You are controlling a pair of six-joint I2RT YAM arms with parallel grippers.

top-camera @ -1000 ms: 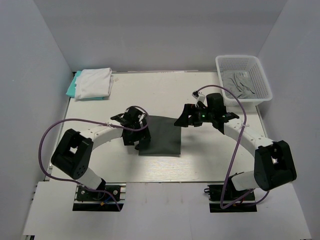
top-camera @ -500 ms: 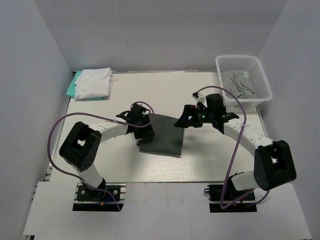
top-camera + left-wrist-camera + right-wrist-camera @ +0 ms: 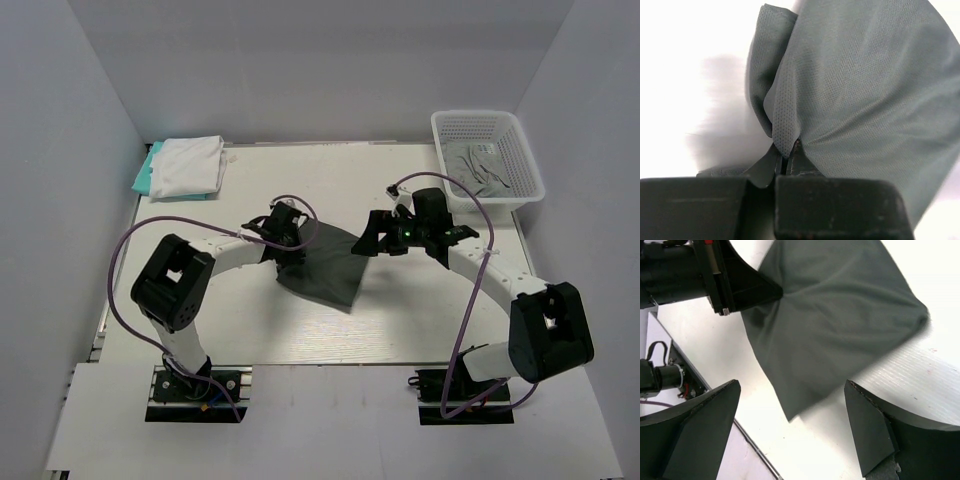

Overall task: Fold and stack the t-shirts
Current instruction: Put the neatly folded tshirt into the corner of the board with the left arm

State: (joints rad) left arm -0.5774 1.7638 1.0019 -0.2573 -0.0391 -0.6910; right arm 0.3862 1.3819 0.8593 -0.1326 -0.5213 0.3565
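A folded dark charcoal-grey t-shirt (image 3: 328, 272) lies skewed in the middle of the table. My left gripper (image 3: 292, 251) is shut on a bunched fold at its left edge, and the pinched cloth (image 3: 785, 145) rises between the closed fingers in the left wrist view. My right gripper (image 3: 365, 243) hovers open over the shirt's right corner; its fingers (image 3: 702, 430) stand wide apart with the shirt (image 3: 830, 325) below and nothing between them. A folded white t-shirt (image 3: 188, 164) rests on a teal one (image 3: 144, 176) at the back left.
A white lattice basket (image 3: 524, 140) stands at the back right with a lighter grey t-shirt (image 3: 478, 168) crumpled inside. My left gripper's body (image 3: 735, 282) shows in the right wrist view, at the shirt's far edge.
My left gripper closed on the dark shirt's left edge and shifted right and toward the back, pulling the cloth askew. The right arm stayed almost still, open.
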